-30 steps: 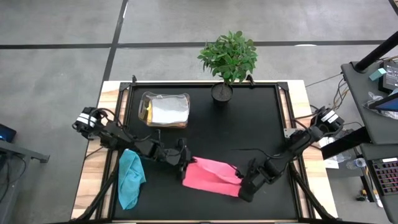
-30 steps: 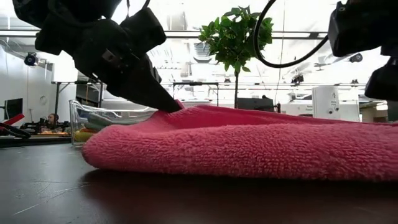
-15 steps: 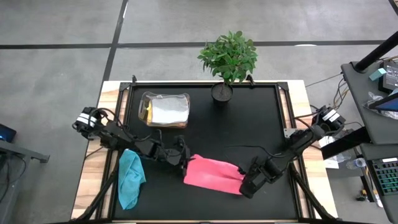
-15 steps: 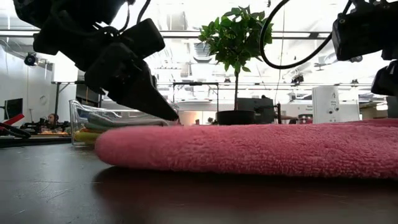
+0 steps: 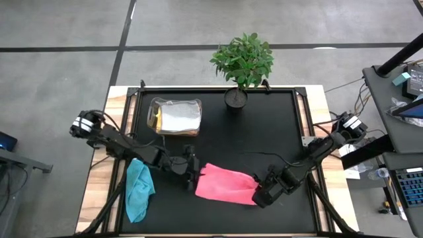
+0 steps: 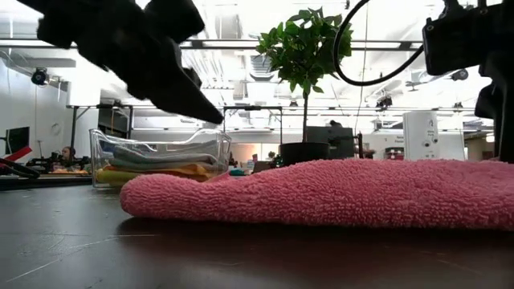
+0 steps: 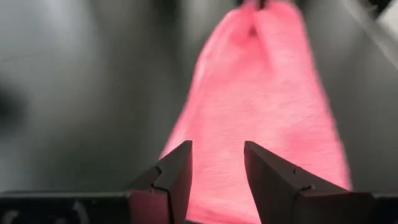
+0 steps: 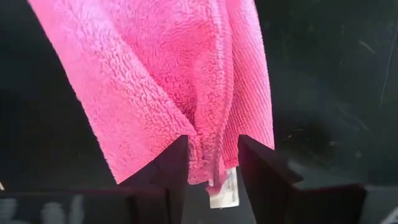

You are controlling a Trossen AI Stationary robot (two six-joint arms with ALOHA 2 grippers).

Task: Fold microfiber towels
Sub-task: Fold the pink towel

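A pink microfiber towel (image 5: 226, 184) lies folded into a flat strip on the black table top, near its front edge. My left gripper (image 5: 193, 173) hangs open just above the towel's left end (image 7: 249, 99), clear of it in the low view (image 6: 210, 112). My right gripper (image 5: 259, 195) is open at the towel's right end, with a raised fold (image 8: 208, 155) and a white label (image 8: 224, 191) between its fingers. A teal towel (image 5: 137, 190) lies crumpled at the table's left side. More folded towels sit in a clear box (image 5: 175, 116). My right gripper comes steeply from above at the pink towel's right end, one finger on each side of the raised fold (image 8: 208, 155). Whether the fingers touch the cloth I cannot tell. The towel lies on the table.
A potted plant (image 5: 241, 63) stands at the table's far edge, right of the clear box. Bare black table top (image 5: 264, 132) stretches between the box, the plant and the pink towel. Wooden rims (image 5: 316, 119) border the mat left and right.
My left gripper has let go of the pink towel's left end and risen clear of it. That end, held up a little a second ago, has dropped, so the towel lies flat. My right gripper has stayed at the towel's right end.
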